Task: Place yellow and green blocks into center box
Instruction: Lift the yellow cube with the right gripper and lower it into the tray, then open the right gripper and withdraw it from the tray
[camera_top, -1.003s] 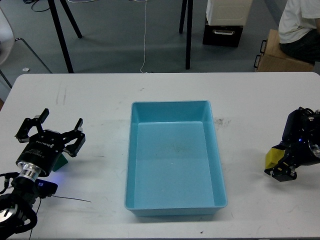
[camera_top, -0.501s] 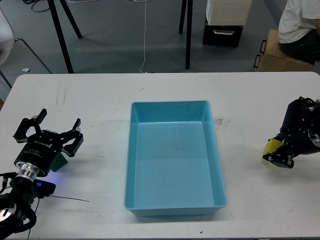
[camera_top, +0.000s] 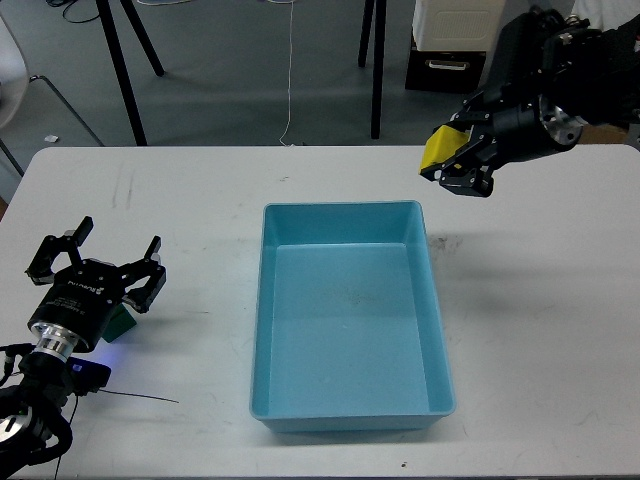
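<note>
White tabletop (camera_top: 200, 200) fills most of my head view, with grey floor and black stand legs (camera_top: 378, 70) beyond its far edge. At the table's middle sits the blue box (camera_top: 345, 405), a rectangular tray with nothing inside it. My right gripper (camera_top: 462, 165) hangs in the air past the box's far right corner, fingers pinched on the yellow block (camera_top: 439, 148), which is clear of the table. On the left side, my left gripper (camera_top: 97, 265) sits low over the table, its fingers spread wide with nothing between them. The green block (camera_top: 123, 321) rests on the table just behind and under that gripper, only a small corner of it showing, well apart from the box
</note>
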